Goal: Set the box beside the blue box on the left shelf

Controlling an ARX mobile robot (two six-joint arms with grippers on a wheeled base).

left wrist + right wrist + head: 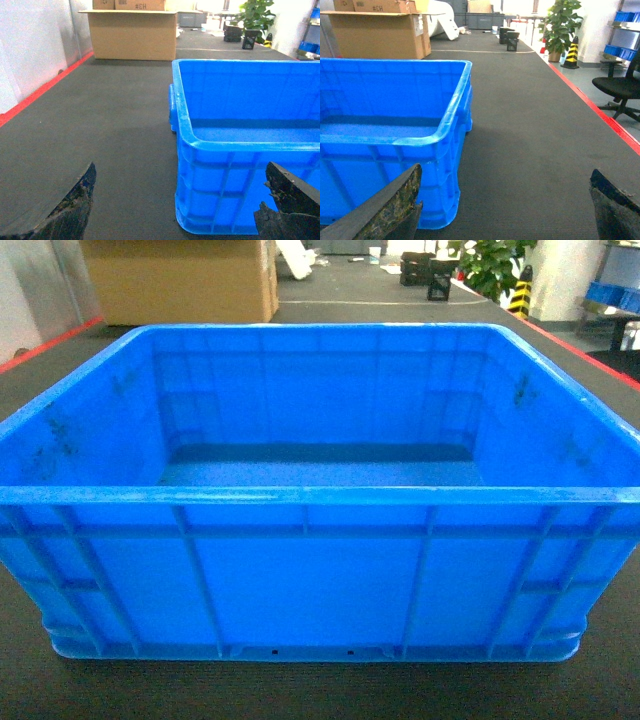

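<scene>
The box is sitting near the robot on the dark floor mat, empty. The left gripper and right gripper are hanging released at its 2 near corners, touching nothing. A cardboard carton is standing far left.

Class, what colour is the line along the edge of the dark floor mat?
Red line, running beside the dark floor mat; clearest in the right wrist view.
</scene>
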